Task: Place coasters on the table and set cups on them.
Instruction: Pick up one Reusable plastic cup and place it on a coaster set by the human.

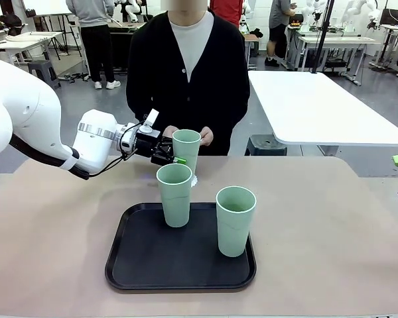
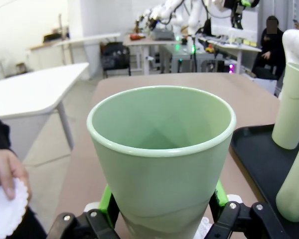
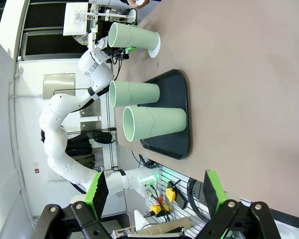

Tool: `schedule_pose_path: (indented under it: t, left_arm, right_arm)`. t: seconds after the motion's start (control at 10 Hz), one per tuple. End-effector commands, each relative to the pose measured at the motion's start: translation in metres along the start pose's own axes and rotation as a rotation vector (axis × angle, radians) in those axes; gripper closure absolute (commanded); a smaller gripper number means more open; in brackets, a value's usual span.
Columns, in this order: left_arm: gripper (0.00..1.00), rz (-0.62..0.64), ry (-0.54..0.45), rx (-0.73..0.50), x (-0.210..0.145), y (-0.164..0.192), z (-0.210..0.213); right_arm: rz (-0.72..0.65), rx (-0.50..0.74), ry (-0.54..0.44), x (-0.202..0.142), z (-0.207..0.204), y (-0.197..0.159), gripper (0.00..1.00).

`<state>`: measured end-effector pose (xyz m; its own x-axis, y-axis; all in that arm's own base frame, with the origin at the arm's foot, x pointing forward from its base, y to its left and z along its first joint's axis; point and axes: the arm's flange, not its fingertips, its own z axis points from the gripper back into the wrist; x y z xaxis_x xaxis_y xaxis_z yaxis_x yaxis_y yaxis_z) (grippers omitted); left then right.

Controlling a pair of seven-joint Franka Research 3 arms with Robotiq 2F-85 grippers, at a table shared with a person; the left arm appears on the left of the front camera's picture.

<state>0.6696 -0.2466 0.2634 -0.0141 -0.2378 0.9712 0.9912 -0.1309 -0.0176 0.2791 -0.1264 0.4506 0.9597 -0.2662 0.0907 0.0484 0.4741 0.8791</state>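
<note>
Our left gripper (image 1: 169, 156) is clamped around a tall mint-green plastic cup (image 1: 186, 149), which stands on a white scalloped paper coaster (image 3: 155, 46) on the beige worktop (image 1: 331, 252), just behind the black tray (image 1: 136, 265). Our right gripper (image 3: 154, 191) hangs wide open, empty.

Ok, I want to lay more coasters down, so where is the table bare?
The table is bare right of the tray, out to its right edge, and left of the tray, nearer than the arm. Crowded: the far middle, where the left hand holds a cup with a coaster under it.
</note>
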Motion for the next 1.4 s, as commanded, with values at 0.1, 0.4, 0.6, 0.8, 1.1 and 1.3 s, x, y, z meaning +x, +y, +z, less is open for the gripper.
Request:
schedule_pose_path:
  t: [0.1,0.4,0.6,0.8,1.1,1.3]
  left_arm:
    - [0.13,0.013,-0.015,-0.029,0.009,-0.011,0.0]
    - [0.13,0.006,-0.011,-0.043,0.01,-0.02,0.0]
    - [0.13,-0.002,-0.015,-0.045,0.013,-0.023,0.005]
    - [0.13,0.0,-0.012,-0.049,0.014,-0.025,0.006]
    - [0.13,0.018,-0.012,-0.056,0.011,-0.025,0.005]
    - [0.13,0.027,0.006,-0.061,0.007,-0.025,0.004]
  right_arm:
    - [0.005,0.012,0.003,0.001,-0.001,0.0,0.0]
    - [0.005,0.012,0.003,0.001,-0.001,0.0,0.0]
    - [0.005,0.012,0.003,0.001,-0.001,0.0,0.0]
    - [0.005,0.012,0.003,0.001,-0.001,0.0,0.0]
    - [0.005,0.012,0.003,0.001,-0.001,0.0,0.0]
    - [0.005,0.012,0.003,0.001,-0.001,0.0,0.0]
